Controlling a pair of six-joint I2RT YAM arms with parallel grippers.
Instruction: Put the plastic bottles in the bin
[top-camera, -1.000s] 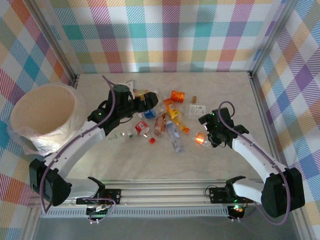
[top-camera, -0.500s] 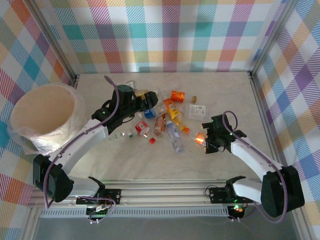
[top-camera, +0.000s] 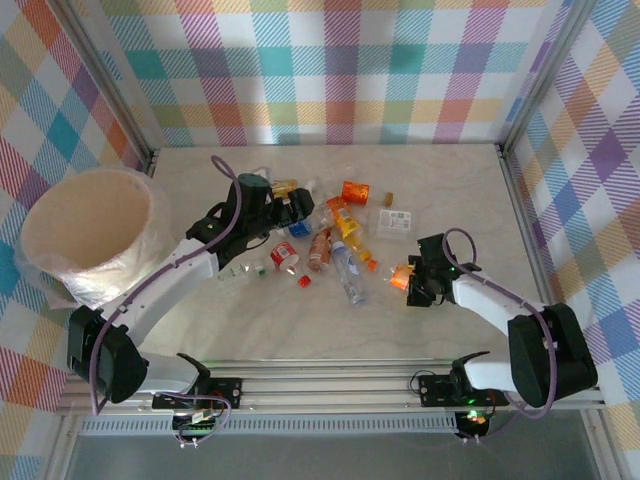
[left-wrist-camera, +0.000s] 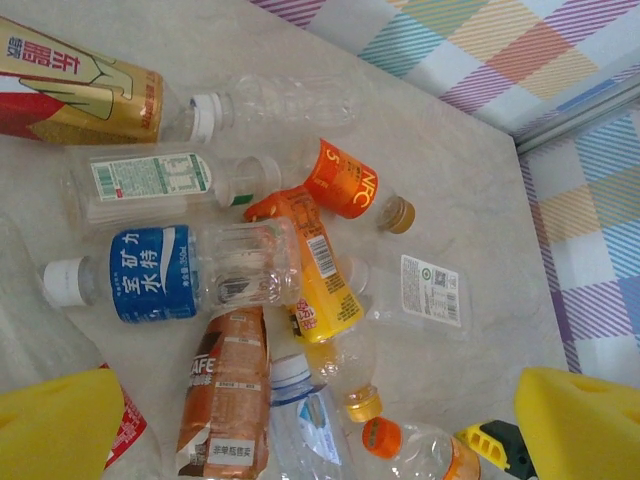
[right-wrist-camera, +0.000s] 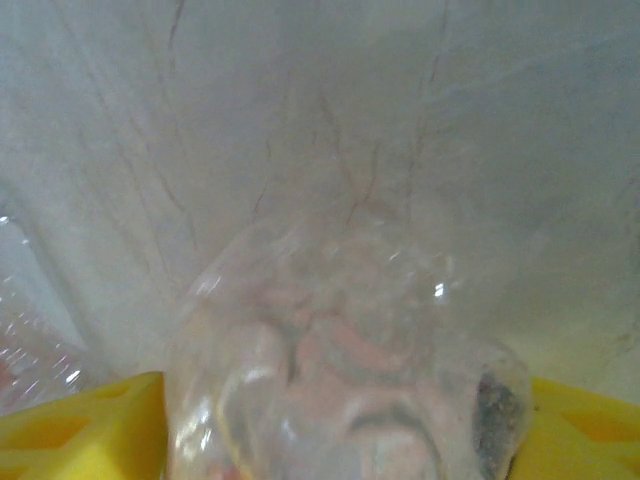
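Open marble-patterned table top (top-camera: 330, 330) is left along the near side, between the heap of small plastic bottles (top-camera: 325, 240) and the aluminium rail (top-camera: 330, 385), and again at the far right corner behind the clear bottle with a white label (top-camera: 396, 222). The middle is crowded: bottles are packed touching or overlapping, so little gap is offered between them. The straight line from the heap to the large round peach-cream bin (top-camera: 70, 235) is crossed by the white left arm (top-camera: 165, 280). Three sides are closed in by checked walls (top-camera: 340, 70).
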